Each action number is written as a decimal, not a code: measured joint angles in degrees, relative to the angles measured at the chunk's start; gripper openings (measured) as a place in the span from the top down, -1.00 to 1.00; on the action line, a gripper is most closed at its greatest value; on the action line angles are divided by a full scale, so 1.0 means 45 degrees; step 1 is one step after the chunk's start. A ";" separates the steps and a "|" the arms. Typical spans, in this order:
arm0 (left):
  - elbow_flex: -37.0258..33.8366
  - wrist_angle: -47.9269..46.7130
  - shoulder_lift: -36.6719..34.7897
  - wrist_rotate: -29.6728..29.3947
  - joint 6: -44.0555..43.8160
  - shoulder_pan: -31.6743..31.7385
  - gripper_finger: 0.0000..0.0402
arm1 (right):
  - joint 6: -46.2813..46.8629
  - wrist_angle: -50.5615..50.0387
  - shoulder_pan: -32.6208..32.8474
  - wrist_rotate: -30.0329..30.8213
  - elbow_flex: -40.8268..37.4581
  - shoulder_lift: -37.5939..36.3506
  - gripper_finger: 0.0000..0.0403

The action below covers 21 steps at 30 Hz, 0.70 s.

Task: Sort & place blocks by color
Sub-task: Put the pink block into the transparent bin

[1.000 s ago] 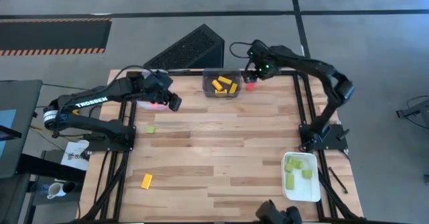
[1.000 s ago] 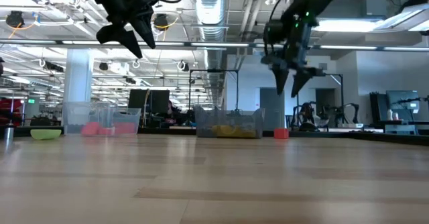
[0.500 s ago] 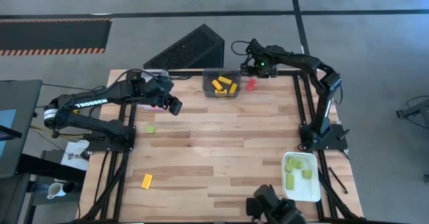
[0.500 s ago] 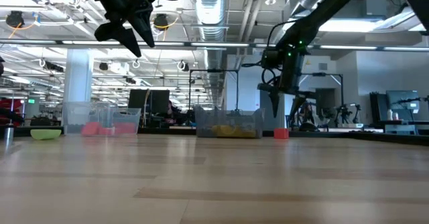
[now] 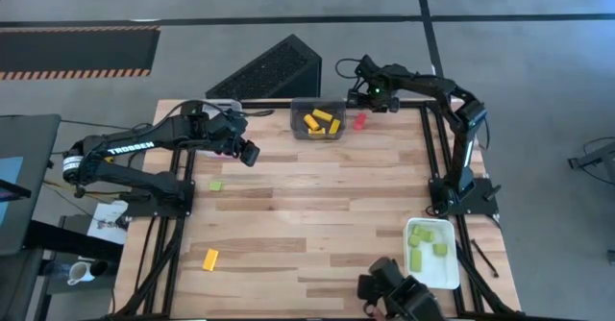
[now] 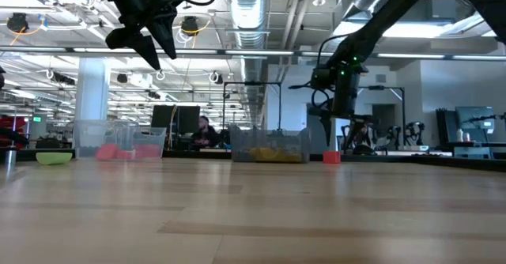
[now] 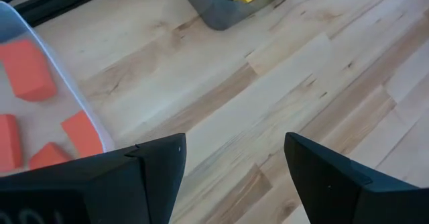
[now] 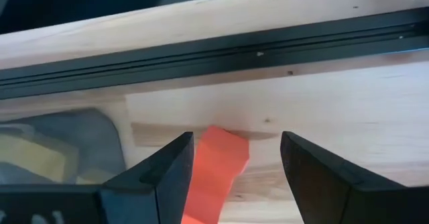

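While your right gripper hangs over the red block near the worktop's far edge, its jaws stand apart with nothing between them; that block lies just beside the dark grey tray holding yellow blocks. Your left gripper, jaws apart and empty, hovers beside the clear tray of red blocks at the far left corner. One green block lies near the left edge, one yellow block toward the near left corner, and the white tray at the near right corner holds green blocks.
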 joint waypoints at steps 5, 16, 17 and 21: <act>0.0000 0.0005 0.0000 0.0000 0.0000 0.0000 -0.16 | 0.0014 -0.0010 -0.0227 -0.0238 0.0000 0.0000 -0.21; 0.0000 0.0008 0.0000 -0.0062 0.0077 -0.0005 -0.16 | 0.0185 0.0116 -0.0222 -0.0262 0.0000 0.0000 -0.21; 0.0000 0.0008 0.0000 -0.0062 0.0089 -0.0005 -0.16 | 0.0173 0.0117 -0.0218 -0.0262 0.0000 0.0000 -0.21; 0.0000 0.0008 0.0000 -0.0063 0.0092 -0.0005 -0.16 | 0.0045 0.0082 -0.0059 -0.0110 0.0000 0.0000 -0.21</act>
